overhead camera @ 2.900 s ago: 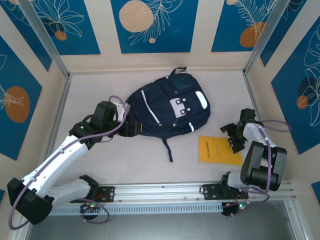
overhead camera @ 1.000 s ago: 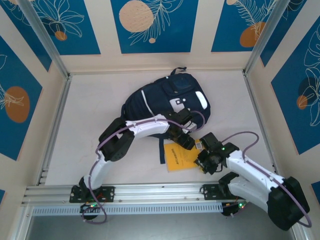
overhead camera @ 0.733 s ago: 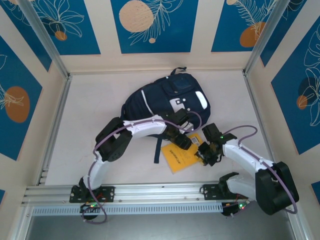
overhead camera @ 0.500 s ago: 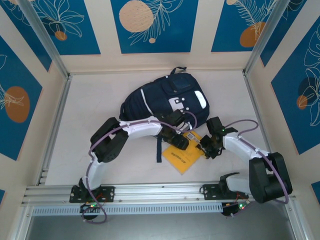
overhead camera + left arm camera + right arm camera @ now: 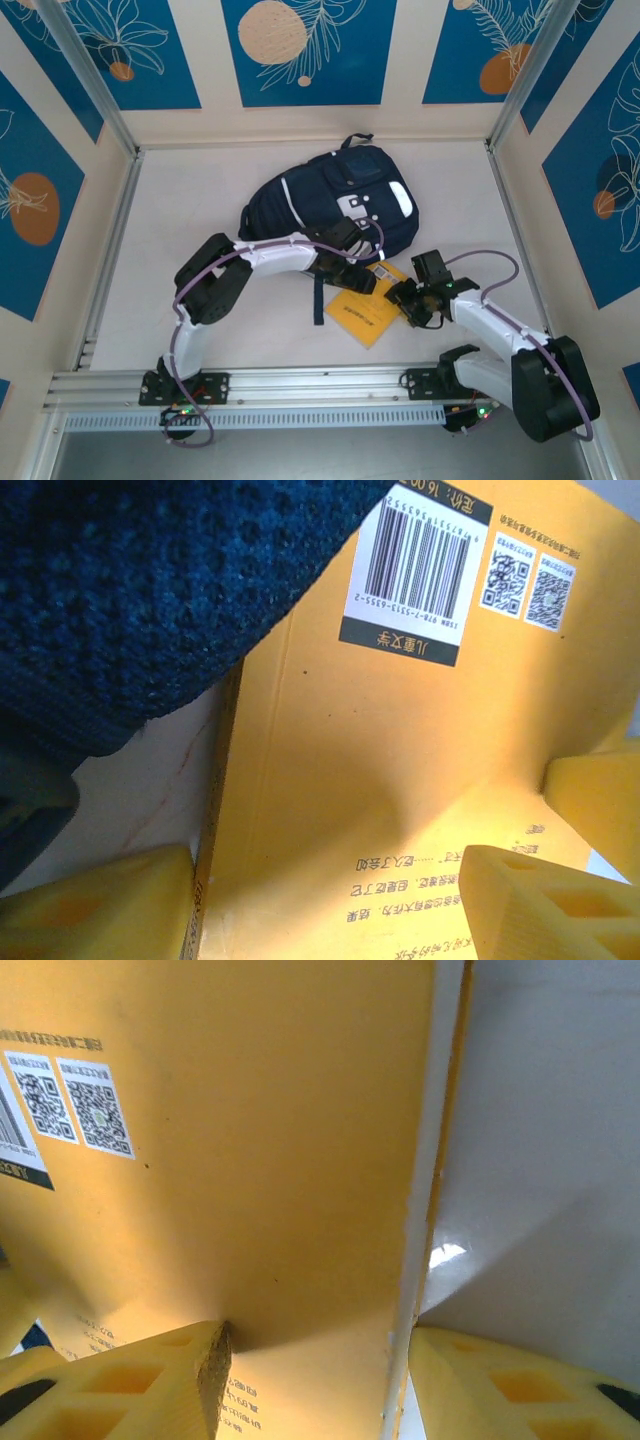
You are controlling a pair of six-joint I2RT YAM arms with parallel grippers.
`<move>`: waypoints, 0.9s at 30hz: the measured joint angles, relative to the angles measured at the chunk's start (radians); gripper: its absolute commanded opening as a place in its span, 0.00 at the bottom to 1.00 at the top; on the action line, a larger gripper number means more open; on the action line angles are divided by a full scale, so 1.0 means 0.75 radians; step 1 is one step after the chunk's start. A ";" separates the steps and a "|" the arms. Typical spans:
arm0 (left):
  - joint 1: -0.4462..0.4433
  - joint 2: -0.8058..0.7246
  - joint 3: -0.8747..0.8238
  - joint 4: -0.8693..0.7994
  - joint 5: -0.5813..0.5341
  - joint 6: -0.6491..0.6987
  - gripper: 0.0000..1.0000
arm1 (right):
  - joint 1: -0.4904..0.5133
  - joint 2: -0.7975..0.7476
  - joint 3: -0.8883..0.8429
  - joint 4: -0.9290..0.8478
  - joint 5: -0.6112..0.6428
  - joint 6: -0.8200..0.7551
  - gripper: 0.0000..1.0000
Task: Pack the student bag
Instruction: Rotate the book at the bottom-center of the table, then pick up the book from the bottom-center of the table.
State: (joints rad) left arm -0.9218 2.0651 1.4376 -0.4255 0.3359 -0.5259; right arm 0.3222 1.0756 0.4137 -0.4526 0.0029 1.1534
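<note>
Right fingers (image 5: 140, 1375): spread apart, astride the book's free edge, one over the cover and one over bare bench; they clamp nothing.
Book (image 5: 365, 312): thin yellow softcover in matte card, barcode and QR codes facing up, white page edge showing.
Left fingers (image 5: 530, 900): parted as well, one beside the spine, one above the cover; nothing pinched.
Bench (image 5: 200, 230): pale, smooth, slightly glossy.
Student bag (image 5: 330, 200): front-up mid-bench, just beyond the book, its coarse navy weave overlapping the barcode corner.
Handling: I judge it soft, bulky and floppy. It will probably sag and fold rather than lift as one, though the cloth is grippy and sturdy.
Hold: a fold of fabric at a zip lip, or the black top loop (image 5: 352, 140) at the far end.
</note>
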 measured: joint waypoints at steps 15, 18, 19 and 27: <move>0.045 -0.022 -0.022 0.031 0.156 -0.061 0.68 | 0.024 0.073 0.041 -0.030 0.035 0.033 0.47; 0.048 -0.062 -0.042 0.038 0.176 -0.097 0.68 | 0.024 0.073 0.041 -0.031 0.035 0.033 0.46; 0.048 -0.081 -0.049 0.042 0.185 -0.109 0.68 | 0.024 0.072 0.041 -0.031 0.036 0.033 0.46; 0.049 -0.214 -0.123 0.170 0.289 -0.241 0.67 | 0.021 0.035 0.021 -0.023 0.040 0.033 0.46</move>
State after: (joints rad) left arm -0.8852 1.9045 1.3457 -0.2981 0.5529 -0.7063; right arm 0.3382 1.1019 0.4297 -0.4702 0.0326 1.1782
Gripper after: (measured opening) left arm 0.676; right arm 0.464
